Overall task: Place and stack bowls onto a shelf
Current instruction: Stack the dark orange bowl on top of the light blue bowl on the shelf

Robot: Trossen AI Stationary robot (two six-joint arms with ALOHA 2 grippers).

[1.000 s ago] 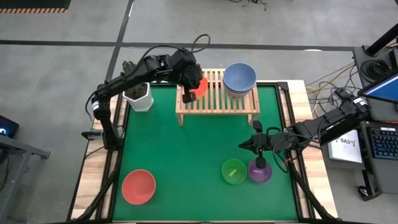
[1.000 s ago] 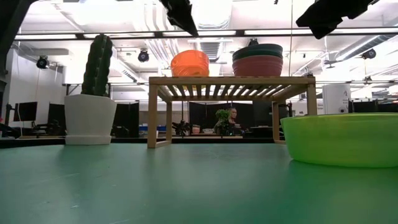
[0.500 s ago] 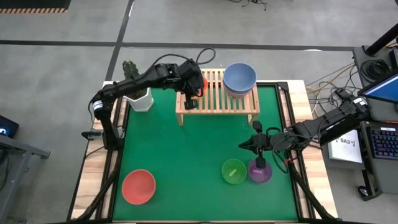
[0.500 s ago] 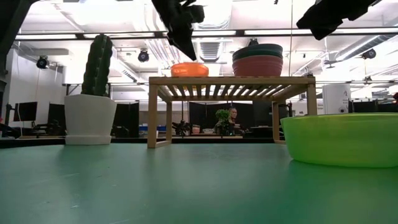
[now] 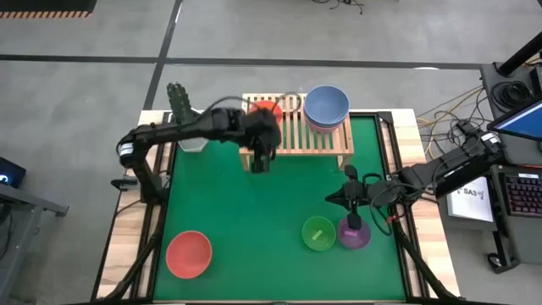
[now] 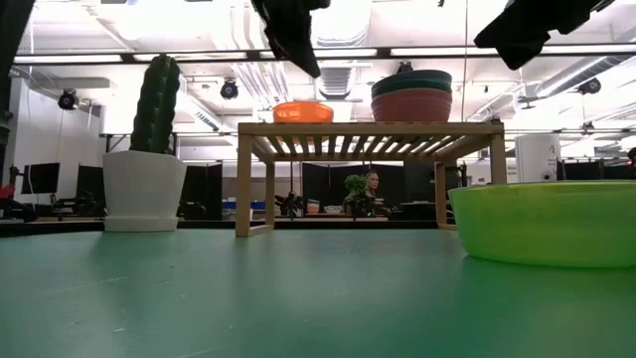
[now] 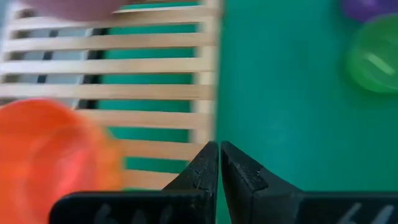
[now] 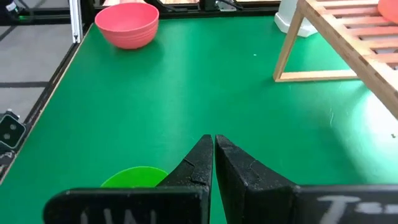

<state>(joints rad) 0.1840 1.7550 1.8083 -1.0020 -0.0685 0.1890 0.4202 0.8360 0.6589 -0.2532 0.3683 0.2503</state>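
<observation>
Toward twelve o'clock on the green mat [image 5: 254, 212] stands the shelf [image 5: 318, 142], a light-wood slatted rack. On its slats sit a small glossy red bowl [image 5: 266, 110] and, at the other end, a stack of larger round bowls [image 5: 327, 108], blue on top. Above the rack's front edge, the left gripper [image 5: 261, 158] has its dark pointed fingers pressed together, empty. At four o'clock the right gripper [image 5: 354, 222], likewise closed and empty, hovers behind the green bowl [image 5: 318, 234] and the purple bowl [image 5: 353, 235]. At seven o'clock lies a smooth pink bowl [image 5: 188, 254].
</observation>
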